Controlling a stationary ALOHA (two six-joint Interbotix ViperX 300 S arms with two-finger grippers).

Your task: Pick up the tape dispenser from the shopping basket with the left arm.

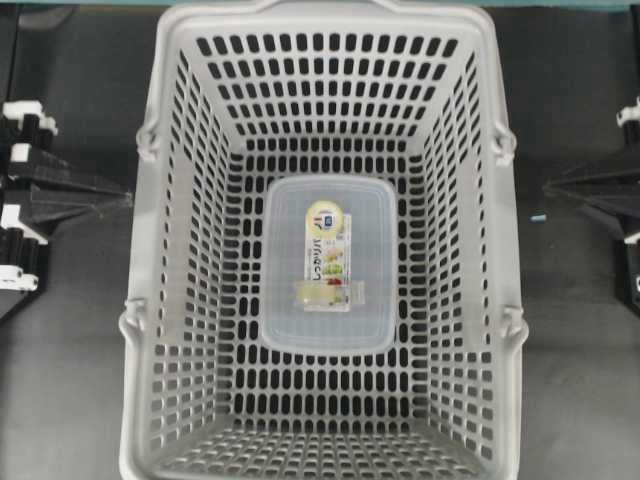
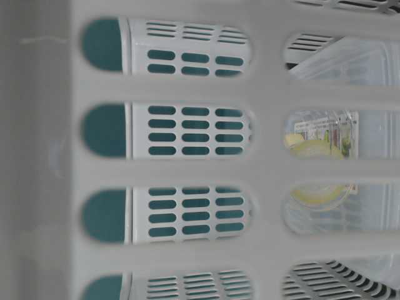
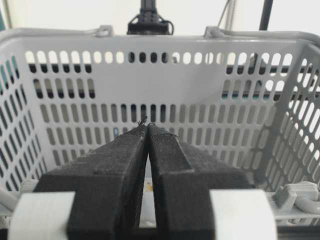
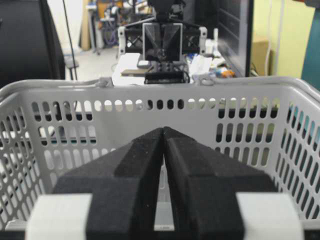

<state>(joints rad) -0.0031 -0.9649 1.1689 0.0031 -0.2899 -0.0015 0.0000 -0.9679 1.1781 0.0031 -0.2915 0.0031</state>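
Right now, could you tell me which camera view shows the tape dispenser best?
The overhead exterior view: the tape dispenser lies whole on the plastic container in the shopping basket. The table-level view catches only blurred parts through wall slots; both wrist views show only basket walls.

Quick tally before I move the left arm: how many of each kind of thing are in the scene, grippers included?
Shopping basket: 1
Tape dispenser, on the plastic container: 1
Plastic container, lying flat on the basket floor: 1
Grippers, both shut and outside the basket: 2, left gripper and right gripper
Total: 5
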